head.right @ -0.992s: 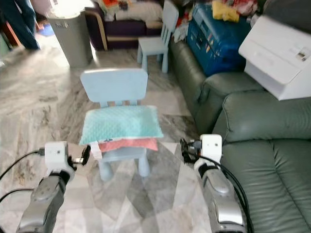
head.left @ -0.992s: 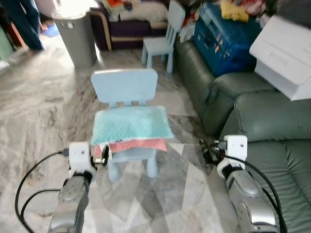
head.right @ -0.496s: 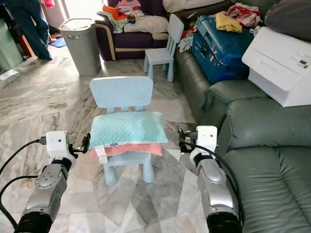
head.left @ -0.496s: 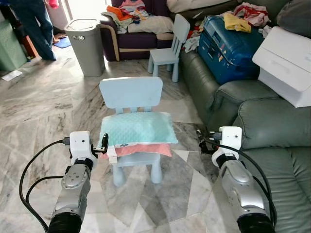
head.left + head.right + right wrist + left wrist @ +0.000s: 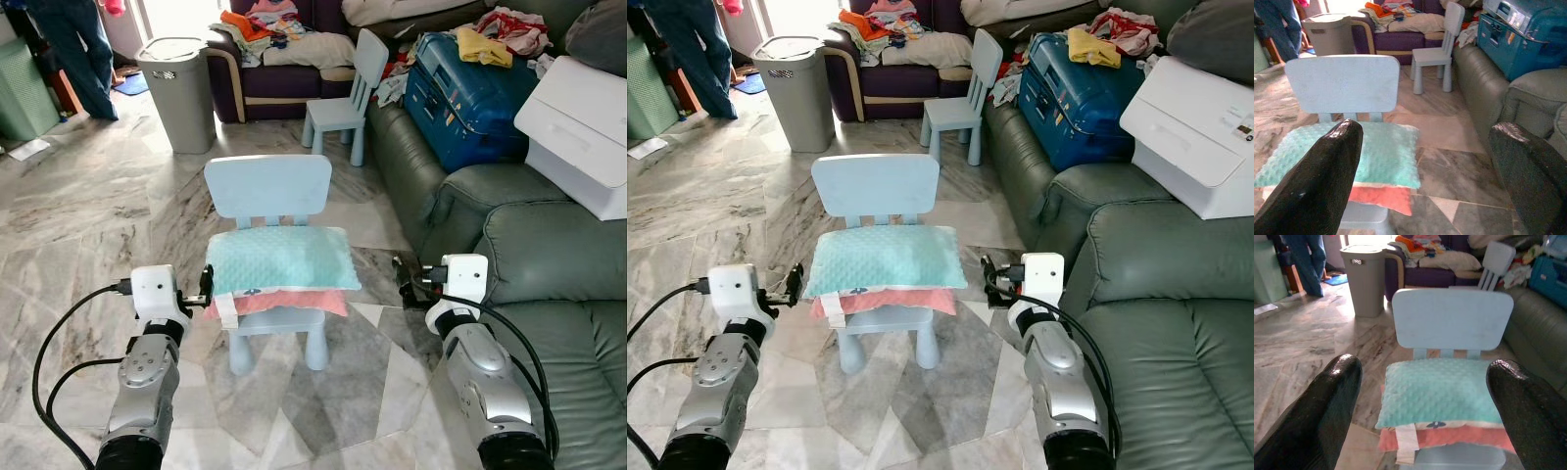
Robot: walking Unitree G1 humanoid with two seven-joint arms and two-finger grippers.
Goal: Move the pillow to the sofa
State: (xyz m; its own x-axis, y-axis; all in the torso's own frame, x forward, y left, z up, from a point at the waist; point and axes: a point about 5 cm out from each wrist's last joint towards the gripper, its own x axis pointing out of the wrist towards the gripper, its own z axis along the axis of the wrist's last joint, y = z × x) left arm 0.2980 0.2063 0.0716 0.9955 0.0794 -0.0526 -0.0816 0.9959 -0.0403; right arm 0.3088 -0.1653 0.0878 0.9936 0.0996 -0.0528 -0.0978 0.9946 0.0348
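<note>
Item: pillow (image 5: 282,258), flat on small blue chair (image 5: 266,186), not yet lifted | left claw (image 5: 207,284) spread at its one end, right claw (image 5: 400,284) spread at the other, we judge for a two-sided squeeze | destination: sofa (image 5: 549,245), just beside.

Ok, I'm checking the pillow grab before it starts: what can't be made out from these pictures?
- Pillow: its underside and how it sits on the pink cushion are hidden, head views.
- Small chair: seat covered by both cushions; rear legs hidden behind it.
- Sofa: cut off by the right edge, head views; a white box covers part.
- Left gripper and right gripper: fingertips small in head views, blurred in wrist views.
</note>
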